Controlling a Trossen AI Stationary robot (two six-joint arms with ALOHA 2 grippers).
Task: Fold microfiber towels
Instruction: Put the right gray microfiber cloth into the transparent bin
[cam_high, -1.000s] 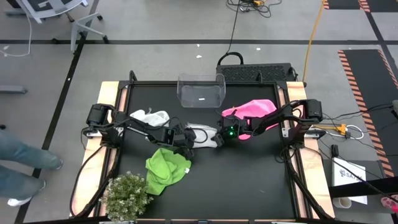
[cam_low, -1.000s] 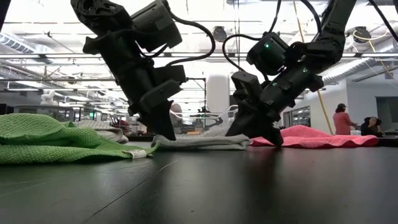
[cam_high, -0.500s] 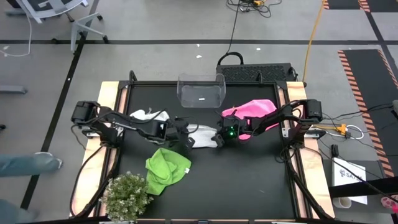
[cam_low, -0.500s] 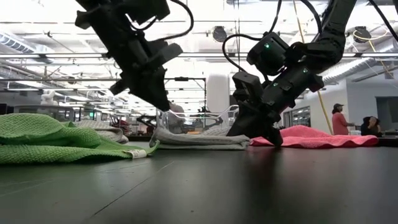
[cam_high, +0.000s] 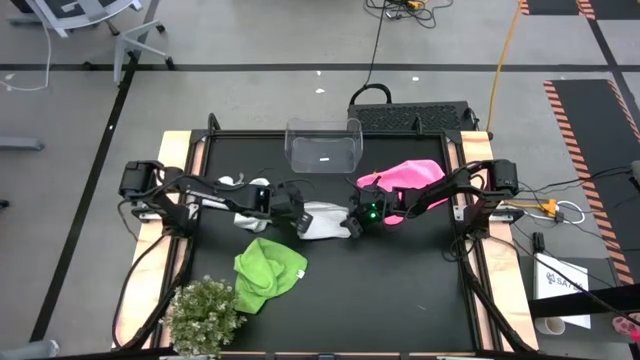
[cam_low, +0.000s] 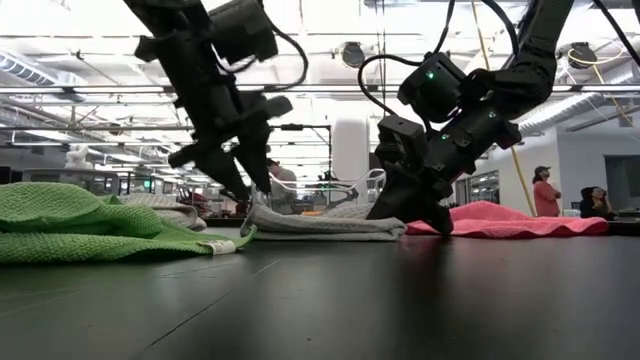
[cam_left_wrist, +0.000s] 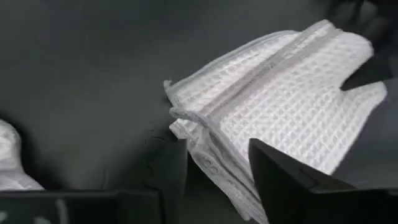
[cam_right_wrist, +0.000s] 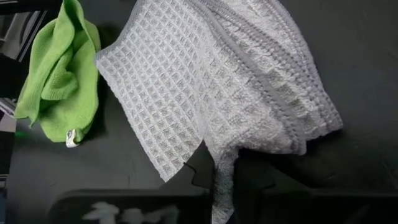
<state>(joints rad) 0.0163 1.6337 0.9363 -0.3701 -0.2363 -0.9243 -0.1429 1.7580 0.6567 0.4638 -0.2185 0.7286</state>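
Observation:
A white waffle-weave towel (cam_high: 322, 221) lies folded in several layers on the black table's middle (cam_low: 320, 226). My left gripper (cam_left_wrist: 217, 177) hangs open just above the towel's left end (cam_low: 240, 188) and is clear of it. My right gripper (cam_right_wrist: 225, 186) is shut at the towel's right end (cam_low: 425, 218). A lime green towel (cam_high: 268, 272) lies crumpled near the front. A pink towel (cam_high: 412, 178) lies bunched at the far right. A second white towel (cam_high: 244, 191) lies partly under my left arm. My right gripper pinches a narrow bit of the white towel's edge (cam_right_wrist: 222, 177) at the towel's right end between its two fingers. It comes slanting down from the table's right side. The towel rests flat on the table, folded, with slack cloth spreading away from the fingers.
A clear plastic bin (cam_high: 323, 146) stands at the table's far edge. A small bushy plant (cam_high: 203, 316) sits at the near left corner. Bare black table (cam_high: 390, 290) lies in front of the white towel and to the near right. People show far off in the room (cam_low: 547, 190).
My left gripper has opened and let go of the white towel's left end. It has risen off the table and rolled about its own line. The towel stays folded on the table.

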